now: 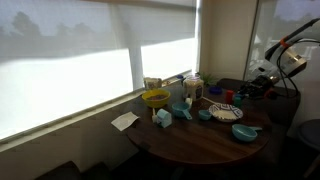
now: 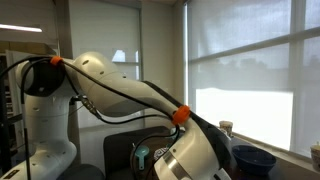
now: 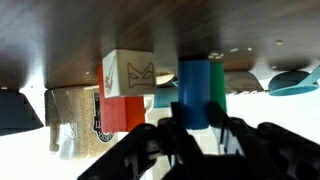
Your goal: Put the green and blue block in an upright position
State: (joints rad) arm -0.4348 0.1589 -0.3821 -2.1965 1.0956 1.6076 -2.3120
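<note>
In the inverted wrist view the green and blue block (image 3: 201,92) stands on end on the bench (image 3: 70,30), beside a picture cube (image 3: 128,72) — seemingly upright. The end effector (image 3: 200,128) brackets it, clenched. Next — let go and back away straight.

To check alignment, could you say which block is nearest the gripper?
The blue-and-green block, right at the gripper; the red-and-white block sits off to one side.

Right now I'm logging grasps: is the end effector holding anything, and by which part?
Yes, the green and blue block. In the wrist view, the camera-side end of the green and blue block sits between the fingers of the end effector; they grip it.
</note>
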